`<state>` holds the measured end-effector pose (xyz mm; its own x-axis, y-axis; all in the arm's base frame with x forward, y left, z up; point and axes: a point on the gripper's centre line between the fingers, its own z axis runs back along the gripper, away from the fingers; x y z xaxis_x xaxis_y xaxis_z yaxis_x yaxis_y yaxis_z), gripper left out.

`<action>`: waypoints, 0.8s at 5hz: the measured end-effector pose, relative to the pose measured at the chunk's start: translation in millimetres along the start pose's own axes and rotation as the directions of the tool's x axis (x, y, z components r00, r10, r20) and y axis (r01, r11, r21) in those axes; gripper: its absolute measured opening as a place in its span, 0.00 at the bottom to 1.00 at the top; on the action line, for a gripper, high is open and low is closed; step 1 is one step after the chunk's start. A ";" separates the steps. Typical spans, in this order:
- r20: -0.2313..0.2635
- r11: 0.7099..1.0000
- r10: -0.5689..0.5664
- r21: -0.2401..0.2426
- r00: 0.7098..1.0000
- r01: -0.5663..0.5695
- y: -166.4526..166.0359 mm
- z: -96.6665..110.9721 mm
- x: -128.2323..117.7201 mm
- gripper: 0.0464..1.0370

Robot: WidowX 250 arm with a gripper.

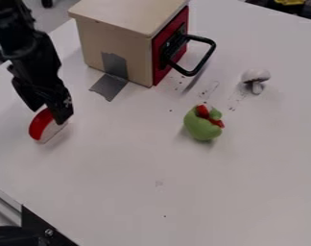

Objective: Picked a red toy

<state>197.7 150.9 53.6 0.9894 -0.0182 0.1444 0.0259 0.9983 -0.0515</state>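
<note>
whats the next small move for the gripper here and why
Probably a gentle squeeze before any lift: the gripper is right at the red and white toy, overlapping its upper edge in this view, but whether it has a firm hold can't be told from here.

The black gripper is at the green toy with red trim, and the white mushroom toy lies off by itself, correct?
No, the camera view shows the gripper at the red-and-white toy, not the green one; the mushroom does lie by itself.
</note>
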 end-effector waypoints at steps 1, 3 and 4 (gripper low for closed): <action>0.056 0.997 -0.071 -0.033 0.996 0.073 -18.9 32.9 -4.6 0.96; 0.034 0.981 -0.180 -0.072 0.983 0.183 -61.6 31.7 -6.9 0.96; 0.045 0.980 -0.185 -0.068 0.982 0.188 -92.7 22.0 10.2 0.96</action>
<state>202.2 59.4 81.6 0.9599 -0.2005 0.1960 0.2213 0.9709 -0.0909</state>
